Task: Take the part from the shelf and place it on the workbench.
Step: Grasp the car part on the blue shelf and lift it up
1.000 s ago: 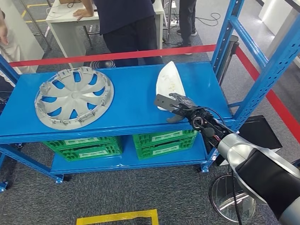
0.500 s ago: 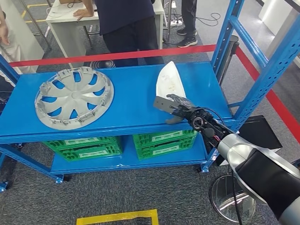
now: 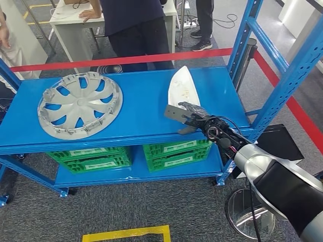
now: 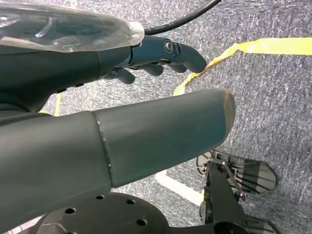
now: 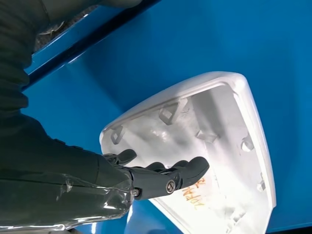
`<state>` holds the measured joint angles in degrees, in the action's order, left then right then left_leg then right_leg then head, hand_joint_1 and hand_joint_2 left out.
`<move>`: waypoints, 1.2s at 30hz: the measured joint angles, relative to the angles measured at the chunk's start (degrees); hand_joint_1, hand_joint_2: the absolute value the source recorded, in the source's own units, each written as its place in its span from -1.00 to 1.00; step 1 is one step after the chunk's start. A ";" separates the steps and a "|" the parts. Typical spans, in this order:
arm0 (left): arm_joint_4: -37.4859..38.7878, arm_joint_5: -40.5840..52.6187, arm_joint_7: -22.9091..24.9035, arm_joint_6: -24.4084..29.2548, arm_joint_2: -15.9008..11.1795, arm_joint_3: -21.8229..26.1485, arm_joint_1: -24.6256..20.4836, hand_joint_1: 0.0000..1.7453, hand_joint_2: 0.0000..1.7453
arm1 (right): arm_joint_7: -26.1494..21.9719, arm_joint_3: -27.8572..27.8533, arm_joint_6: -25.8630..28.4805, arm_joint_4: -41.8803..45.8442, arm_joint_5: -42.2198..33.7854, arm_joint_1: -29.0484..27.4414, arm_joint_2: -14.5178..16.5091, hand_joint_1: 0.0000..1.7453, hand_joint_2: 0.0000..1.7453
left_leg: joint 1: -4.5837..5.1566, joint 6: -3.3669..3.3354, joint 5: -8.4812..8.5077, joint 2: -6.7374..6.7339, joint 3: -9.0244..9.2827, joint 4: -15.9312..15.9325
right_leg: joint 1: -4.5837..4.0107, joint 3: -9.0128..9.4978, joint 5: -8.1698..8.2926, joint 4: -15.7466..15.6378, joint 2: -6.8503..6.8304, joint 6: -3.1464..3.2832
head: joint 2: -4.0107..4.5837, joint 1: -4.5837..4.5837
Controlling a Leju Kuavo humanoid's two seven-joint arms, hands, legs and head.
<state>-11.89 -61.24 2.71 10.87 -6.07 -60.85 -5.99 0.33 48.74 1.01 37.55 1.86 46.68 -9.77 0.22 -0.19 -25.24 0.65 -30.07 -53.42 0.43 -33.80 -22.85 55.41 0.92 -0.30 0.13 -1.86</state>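
Observation:
The part (image 3: 182, 85) is a white, shell-shaped plastic cover lying hollow side up on the right half of the blue shelf (image 3: 145, 108). My right hand (image 3: 186, 118) reaches over the shelf's front edge to the part's near end. In the right wrist view its dark fingers (image 5: 173, 178) stretch out over the hollow inside of the part (image 5: 217, 122), spread apart and gripping nothing. The thumb sits lower, near the shelf's front lip. My left hand (image 4: 158, 53) hangs over the grey floor with nothing in it.
A grey hubcap (image 3: 79, 104) lies on the shelf's left half. Green crates (image 3: 177, 153) fill the lower level. Blue uprights (image 3: 289, 75) frame the right side. Behind a red barrier tape (image 3: 121, 59), people stand at a white table. A round metal base (image 3: 247, 212) stands on the floor at right.
My right hand has crept a little to the left at the part's near end. The part and the hubcap have not moved.

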 joint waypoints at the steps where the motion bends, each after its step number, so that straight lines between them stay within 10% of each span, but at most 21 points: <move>1: 0.00 0.01 0.00 0.01 0.01 -0.02 0.00 -1.00 -1.00 | 0.00 0.03 -0.02 -0.01 0.02 0.00 0.00 -0.92 1.00 | 0.00 0.00 0.00 0.00 0.00 0.00 | 0.00 0.00 0.00 0.00 0.00 0.00 | 0.00 0.00; 12: 0.00 0.05 0.00 0.03 0.13 -0.11 0.00 -1.00 -1.00 | -0.23 0.29 -0.16 -0.37 0.20 -0.01 0.00 -0.01 1.00 | 0.00 0.00 0.00 0.00 0.00 0.00 | 0.00 0.00 0.00 0.00 0.00 0.00 | 0.00 0.00; 16: 0.00 0.07 0.00 0.03 0.16 -0.13 0.00 -1.00 -1.00 | -0.39 0.29 -0.16 -0.37 0.21 0.00 0.00 0.66 1.00 | 0.00 0.00 0.00 0.00 0.01 -0.01 | 0.00 0.00 0.00 0.00 0.00 0.00 | 0.00 0.00; 36: 0.00 0.07 -0.01 0.03 0.50 -0.28 -0.02 -1.00 -1.00 | -0.98 0.31 -0.15 -0.37 0.61 0.09 -0.07 0.84 1.00 | 0.00 0.00 0.00 0.00 0.05 -0.03 | 0.00 0.06 0.00 0.00 -0.02 0.00 | 0.00 0.04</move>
<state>-11.89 -61.17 2.70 10.91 -5.57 -61.13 -6.02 -0.66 49.05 0.86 37.18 2.47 46.77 -9.84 0.22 -0.19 -25.24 0.65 -30.02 -53.45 0.43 -33.74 -22.84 55.41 0.91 -0.30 0.13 -1.81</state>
